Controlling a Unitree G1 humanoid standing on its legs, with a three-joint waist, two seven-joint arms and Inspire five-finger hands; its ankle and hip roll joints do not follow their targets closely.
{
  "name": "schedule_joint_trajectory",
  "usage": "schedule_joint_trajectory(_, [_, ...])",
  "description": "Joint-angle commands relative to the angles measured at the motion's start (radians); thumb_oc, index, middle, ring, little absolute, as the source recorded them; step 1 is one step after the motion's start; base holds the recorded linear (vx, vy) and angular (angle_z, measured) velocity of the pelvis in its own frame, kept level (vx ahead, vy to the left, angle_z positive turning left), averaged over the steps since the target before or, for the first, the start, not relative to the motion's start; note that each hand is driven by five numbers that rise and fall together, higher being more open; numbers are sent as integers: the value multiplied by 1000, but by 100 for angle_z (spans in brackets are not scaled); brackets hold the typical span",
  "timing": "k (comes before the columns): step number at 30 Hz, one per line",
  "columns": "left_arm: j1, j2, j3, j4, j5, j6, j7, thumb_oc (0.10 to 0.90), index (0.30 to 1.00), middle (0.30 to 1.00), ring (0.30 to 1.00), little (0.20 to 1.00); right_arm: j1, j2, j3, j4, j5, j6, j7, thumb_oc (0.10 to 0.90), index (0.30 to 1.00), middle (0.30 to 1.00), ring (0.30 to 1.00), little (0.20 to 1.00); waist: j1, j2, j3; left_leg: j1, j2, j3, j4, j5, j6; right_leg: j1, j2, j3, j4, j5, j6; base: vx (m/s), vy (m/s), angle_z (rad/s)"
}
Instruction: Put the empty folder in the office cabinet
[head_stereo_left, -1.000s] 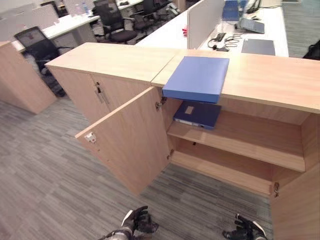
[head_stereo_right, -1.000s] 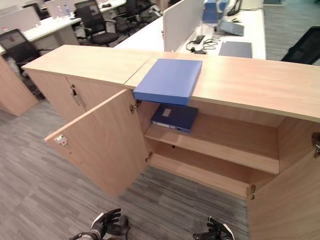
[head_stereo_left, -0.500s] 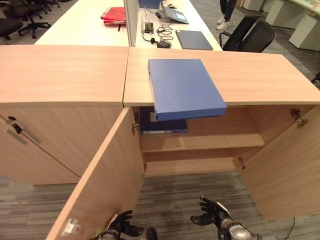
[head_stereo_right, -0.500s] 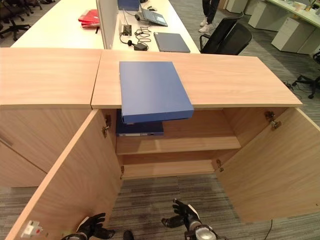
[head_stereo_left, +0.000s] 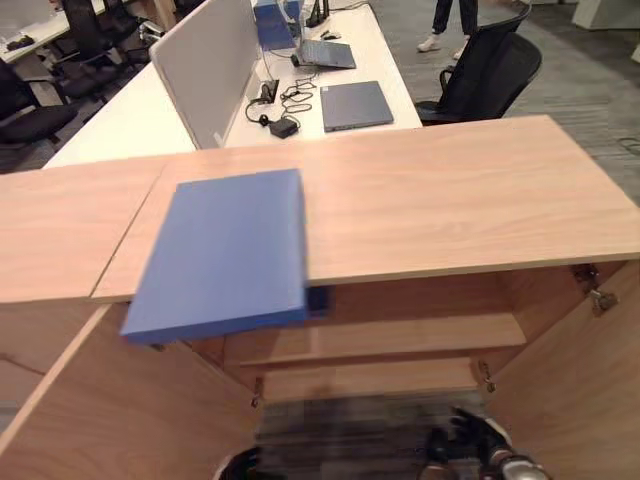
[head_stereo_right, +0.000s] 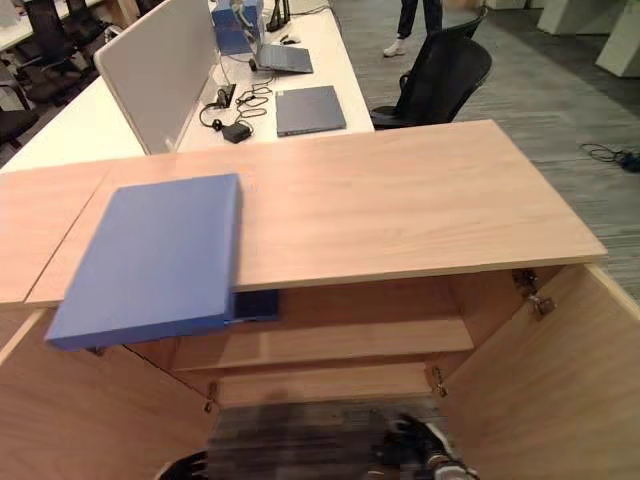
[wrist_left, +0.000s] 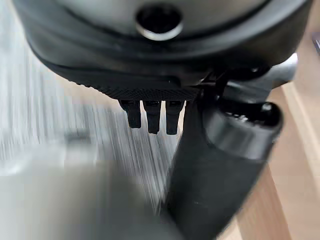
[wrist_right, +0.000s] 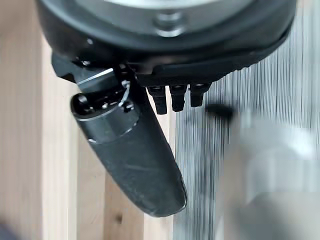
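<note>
My left hand (wrist_left: 220, 150) hangs low with its fingers (wrist_left: 151, 116) held straight and loose, holding nothing; my right hand (wrist_right: 130, 150) is the same, fingers (wrist_right: 173, 98) relaxed and empty, both down near the floor in front of the open office cabinet (head_stereo_right: 330, 345). The empty folder (head_stereo_right: 150, 260), blue and flat, lies on the cabinet's worktop (head_stereo_right: 400, 200) toward my left, its near edge jutting out past the front lip above the open compartment. Neither hand touches it.

I judge the step in hand is moving into place before the cabinet. After that, I should raise both hands to the overhanging edge, take it from either side with thumb above and fingers beneath, draw it off level, then slide it onto the shelf (head_stereo_right: 330, 343) without striking the open doors (head_stereo_right: 560, 390).

The eye views show the folder, a second dark blue folder (head_stereo_left: 318, 299) peeping below it, and the desk beyond with a laptop (head_stereo_left: 357, 104). The wrist views show my fingers clearly, which the eye views blur.
</note>
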Motion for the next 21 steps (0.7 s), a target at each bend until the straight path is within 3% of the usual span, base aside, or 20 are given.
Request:
schedule_joint_trajectory(1, [-26,49,-16,-49,-26,-28,21,800,900,900,900,900,-9,30,11,-85,-1,-61,13,800,900,900,900,900,-22,-15,12,-82,-10,-51,-2,-137,-52,192,-82,10,-103,-123,113,86,-369,-13])
schedule_joint_trajectory(3, [-23,42,-21,-47,-22,-23,16,800,900,900,900,900,-6,18,6,-59,-1,-59,9,800,900,900,900,900,-27,-17,23,-98,-2,-69,52,-87,-54,238,-55,-4,-110,-157,86,91,-396,4])
schedule_joint_trajectory(4, [-14,39,-22,-43,-27,-19,9,800,900,900,900,900,1,13,2,-41,4,-58,7,800,900,900,900,900,-34,-27,32,-111,7,-71,124,-31,-54,289,-22,-21,-118,-189,51,111,-424,16])
schedule_joint_trajectory(5, [-13,40,-25,-46,-26,-16,9,800,900,900,900,900,6,12,4,-46,7,-55,8,800,900,900,900,900,-35,-33,35,-121,20,-62,154,8,-54,307,-10,-25,-119,-200,37,97,-366,28])
schedule_joint_trajectory(8, [-11,42,-28,-50,-22,-11,4,800,900,900,900,900,16,13,4,-47,9,-51,9,800,900,900,900,900,-43,-38,40,-134,36,-25,191,31,-53,329,12,-36,-120,-217,13,46,-199,46])
schedule_joint_trajectory(11, [-8,42,-37,-48,-5,-4,0,800,900,900,900,900,16,17,3,-29,11,-48,5,800,900,900,900,900,-49,-40,42,-150,38,26,234,7,-44,360,36,-51,-125,-240,-3,66,-189,20])
schedule_joint_trajectory(13, [-9,37,-51,-51,2,-2,-2,800,900,900,900,900,13,21,2,-18,10,-46,0,800,900,900,900,900,-40,-35,43,-175,-4,19,206,-38,-32,363,45,-49,-125,-246,-2,109,-47,37])
schedule_joint_trajectory(14, [-18,32,-69,-54,2,-5,-5,800,900,900,900,900,1,33,2,-13,16,-46,-3,800,900,900,900,900,-24,-34,38,-194,-78,15,72,-122,-12,355,52,-41,-124,-243,6,169,-4,13])
schedule_joint_trajectory(17, [-8,36,-62,-42,9,-4,-8,800,900,900,900,900,-2,62,18,6,14,-48,-4,800,900,900,900,900,-13,-35,20,-142,-109,5,-11,-176,2,366,59,-35,-125,-237,23,152,23,-1])
schedule_joint_trajectory(21, [-4,48,-57,-34,18,0,-7,800,900,900,900,900,1,80,23,5,13,-46,-4,800,900,900,900,900,-8,-39,7,-93,-125,32,-65,-185,17,371,50,-22,-122,-228,36,121,85,-42])
